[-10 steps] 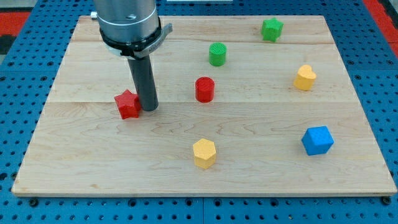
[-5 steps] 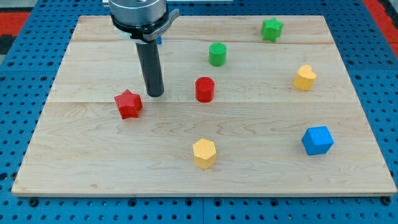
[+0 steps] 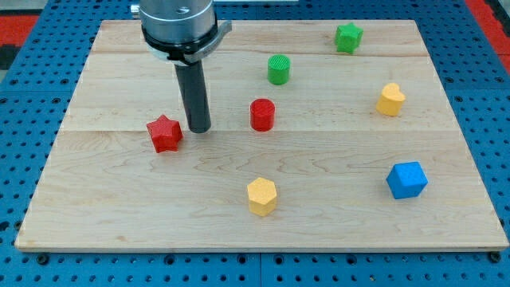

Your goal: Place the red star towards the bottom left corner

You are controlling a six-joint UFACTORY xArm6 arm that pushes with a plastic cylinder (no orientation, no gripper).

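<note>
The pale wooden board fills most of the view, lying on a blue pegboard bench. Above it hangs my arm's grey metal collar, carrying the straight dark rod; there is no pincer on this rig, so nothing opens or closes and nothing is held. My tip rests on the board just to the view's right of the red star-shaped block, close beside it, with what looks like a thin gap between them.

The red star sits left of centre, about mid-height on the board, well apart from the bottom left corner it must reach.

The other blocks, roughly by size: a blue cube at lower right, a yellow hexagonal block near bottom centre, a red cylinder just right of my tip, a yellow heart-like block at right, a green ribbed cylinder and a green star at top.

My worry is direction. From this side a straight shove sends the star leftward toward the edge, not downward. Striking one of its points off-centre would likely spin it and let it slip past my tip. I judge I should come round above and to its right first.
</note>
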